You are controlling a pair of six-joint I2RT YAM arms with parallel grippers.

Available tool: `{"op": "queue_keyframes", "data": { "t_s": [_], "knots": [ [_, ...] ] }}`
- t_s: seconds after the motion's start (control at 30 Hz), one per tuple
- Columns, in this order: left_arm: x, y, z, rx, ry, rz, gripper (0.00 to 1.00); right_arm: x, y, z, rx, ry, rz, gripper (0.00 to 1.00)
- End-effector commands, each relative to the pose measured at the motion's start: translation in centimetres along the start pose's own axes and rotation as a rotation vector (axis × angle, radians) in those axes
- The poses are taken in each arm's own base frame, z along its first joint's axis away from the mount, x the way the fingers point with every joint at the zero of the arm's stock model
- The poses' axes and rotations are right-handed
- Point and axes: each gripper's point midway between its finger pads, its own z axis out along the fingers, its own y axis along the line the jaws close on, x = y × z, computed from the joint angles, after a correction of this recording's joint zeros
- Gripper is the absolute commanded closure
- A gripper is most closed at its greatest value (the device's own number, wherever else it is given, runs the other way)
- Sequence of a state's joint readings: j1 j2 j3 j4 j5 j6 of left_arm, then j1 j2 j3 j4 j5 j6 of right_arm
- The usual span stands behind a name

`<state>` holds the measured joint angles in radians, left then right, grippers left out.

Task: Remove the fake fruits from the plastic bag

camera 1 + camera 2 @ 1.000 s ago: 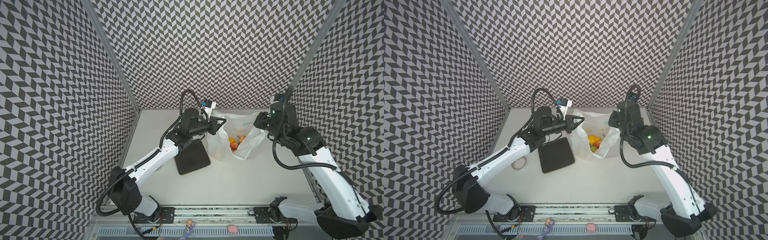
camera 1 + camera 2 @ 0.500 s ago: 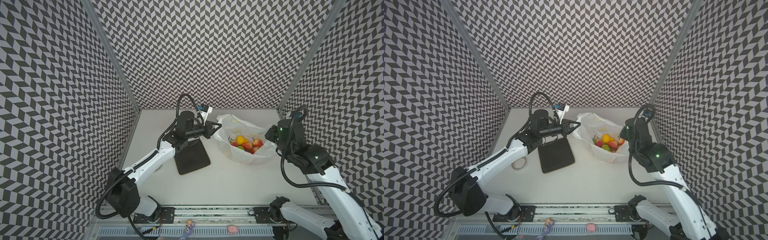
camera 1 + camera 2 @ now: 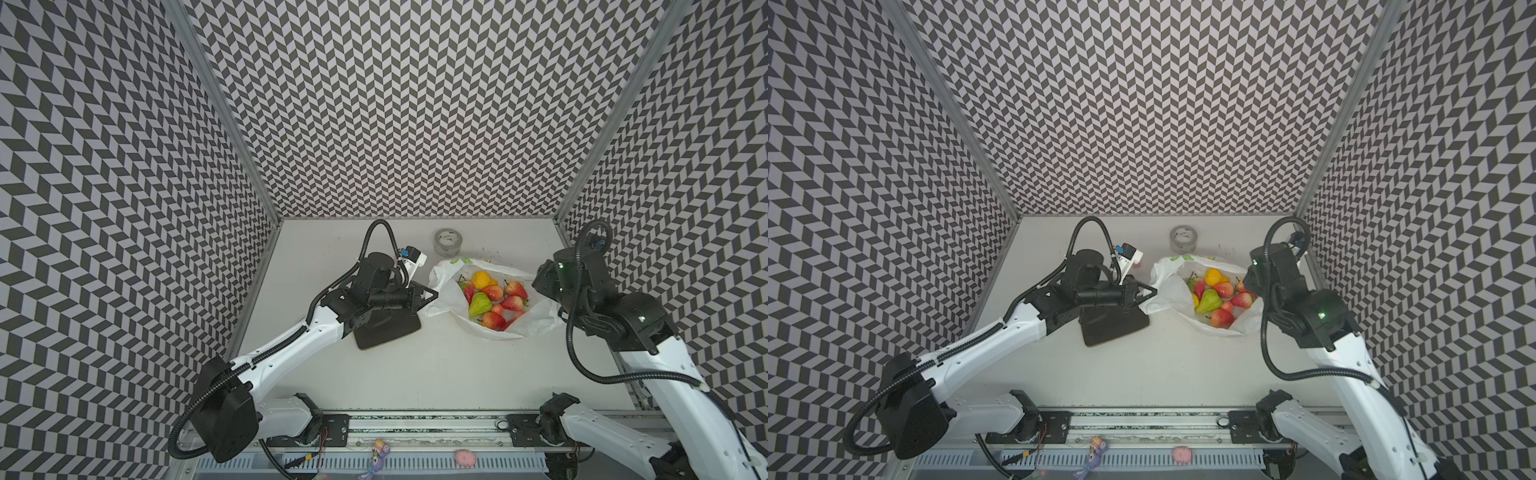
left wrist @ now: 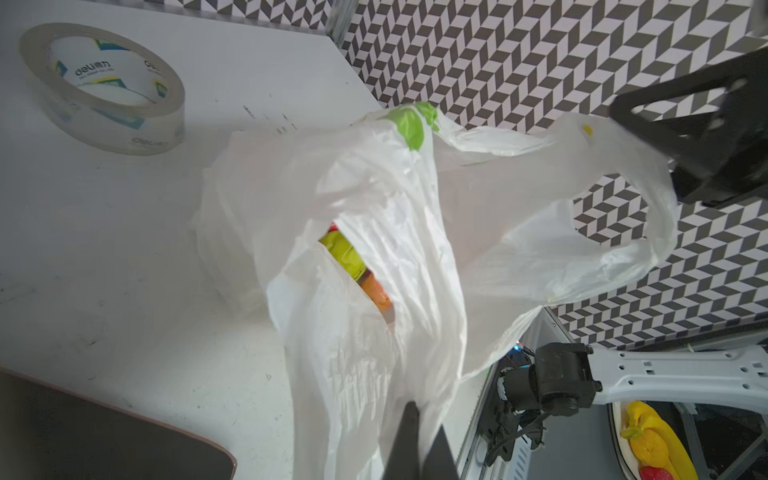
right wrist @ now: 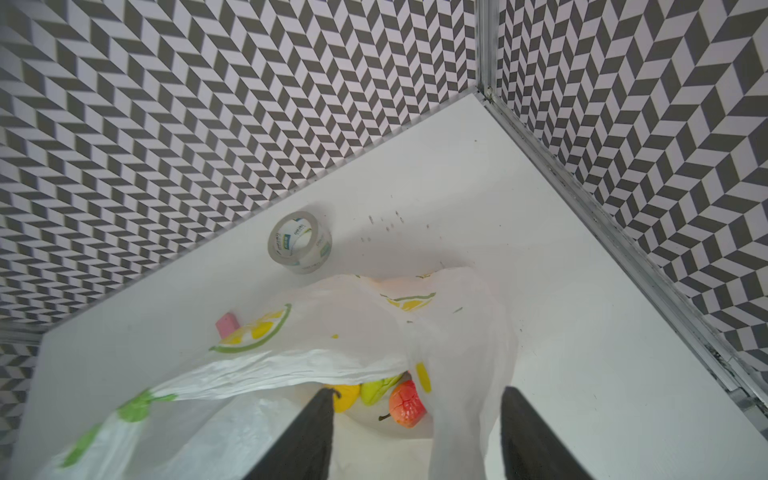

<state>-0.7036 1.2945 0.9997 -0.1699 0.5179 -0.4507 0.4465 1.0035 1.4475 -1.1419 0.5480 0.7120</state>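
Observation:
The plastic bag [image 3: 442,286] [image 3: 1165,291] lies on the table with its mouth spread wide. Inside it sit the fake fruits: a green pear [image 3: 480,303] [image 3: 1209,301], a yellow lemon [image 3: 481,279] and red fruits [image 3: 513,302]. My left gripper [image 3: 432,296] [image 4: 415,415] is shut on the bag's left rim [image 4: 374,374]. My right gripper [image 5: 415,419] is open at the bag's right side. A loose strip of the bag [image 5: 461,395] hangs between its fingers [image 5: 320,428], with a red fruit [image 5: 407,405] just beyond. In both top views its own wrist [image 3: 569,274] covers it.
A clear tape roll [image 3: 448,242] [image 3: 1182,239] [image 5: 300,242] stands behind the bag. A dark flat pad [image 3: 386,328] [image 3: 1115,328] lies under my left wrist. A pink block [image 5: 226,324] sits behind the bag's left part. The right wall rail [image 5: 623,232] runs close by.
The right arm has swung back to the right and down, and its jaws have opened. The bag has sunk and spread open, so the fruits now show. The left gripper keeps its hold.

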Motion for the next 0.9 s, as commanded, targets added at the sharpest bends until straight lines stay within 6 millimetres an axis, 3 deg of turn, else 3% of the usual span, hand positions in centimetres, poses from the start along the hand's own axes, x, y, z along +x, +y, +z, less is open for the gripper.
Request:
{"op": "queue_keyframes", "data": {
  "t_s": [0.0,0.13,0.2,0.3,0.47,0.67,0.87],
  "knots": [
    [-0.8,0.4,0.4,-0.02,-0.015,-0.023,1.0,-4.9,0.5,-3.3,-0.035,-0.122,0.002,0.33],
    [-1.9,0.3,1.0,-0.012,-0.032,-0.021,1.0,-7.4,5.1,-5.6,-0.254,-0.151,-0.074,0.41],
    [-2.3,0.3,1.2,-0.013,-0.037,-0.016,1.0,-6.5,8.4,-5.7,-0.396,-0.077,-0.129,0.49],
    [-2.3,0.5,1.5,-0.016,-0.036,-0.016,1.0,-2.9,12.2,-4.8,-0.54,0.097,-0.191,0.58],
    [-2.1,0.9,1.4,-0.039,-0.039,-0.015,1.0,4.9,15.4,-3.4,-0.533,0.198,-0.366,0.61],
    [-1.3,2.0,1.3,-0.083,-0.017,-0.003,1.0,13.1,14.2,2.7,-0.408,0.316,-0.464,0.6],
    [1.2,4.0,1.0,-0.149,0.089,0.017,1.0,15.9,9.9,7.3,-0.201,0.267,-0.43,0.58]
  ]
}}
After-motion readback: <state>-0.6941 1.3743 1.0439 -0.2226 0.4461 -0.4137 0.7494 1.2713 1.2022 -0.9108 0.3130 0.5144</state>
